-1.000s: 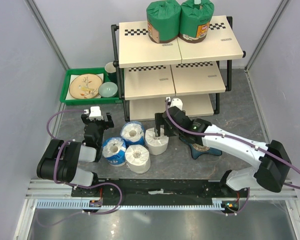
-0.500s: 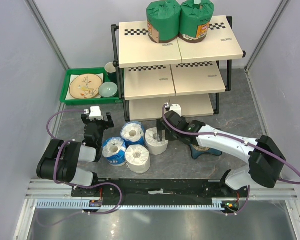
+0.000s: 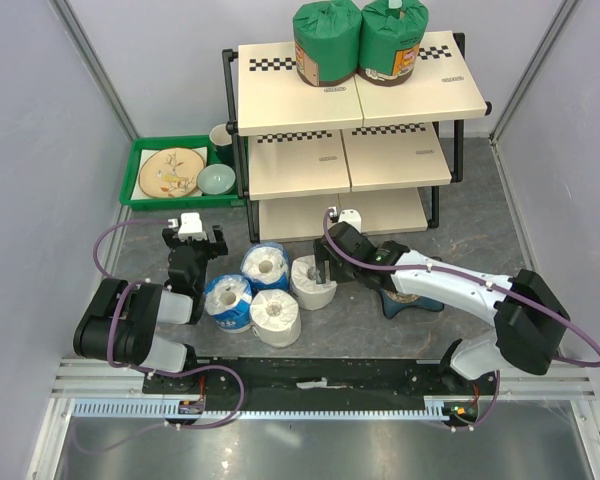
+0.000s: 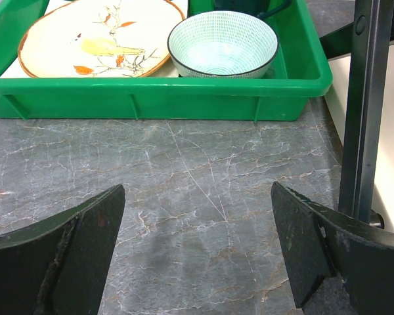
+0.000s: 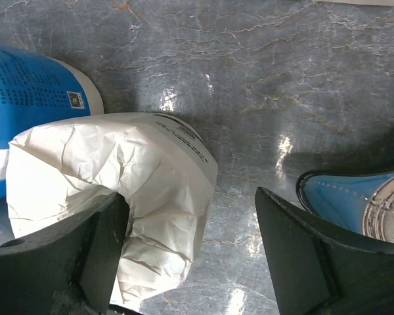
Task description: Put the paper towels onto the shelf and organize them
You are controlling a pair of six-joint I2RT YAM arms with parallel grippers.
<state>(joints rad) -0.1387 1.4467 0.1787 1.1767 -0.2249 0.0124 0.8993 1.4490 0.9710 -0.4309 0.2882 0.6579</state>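
The right fingers (image 5: pixel 302 262) are spread about the wall of the plain white cylindrical paper towel roll (image 5: pixel 144 177), while the left fingers (image 4: pixel 65 256) gape over the grey marbled counter (image 4: pixel 197 184).

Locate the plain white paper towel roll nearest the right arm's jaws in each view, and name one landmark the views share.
Top external: the white roll stands at the picture's centre.
Left wrist: not in it.
Right wrist: lower left, its wrap crumpled.
Shared landmark: the blue dish, to the roll's right in both views.
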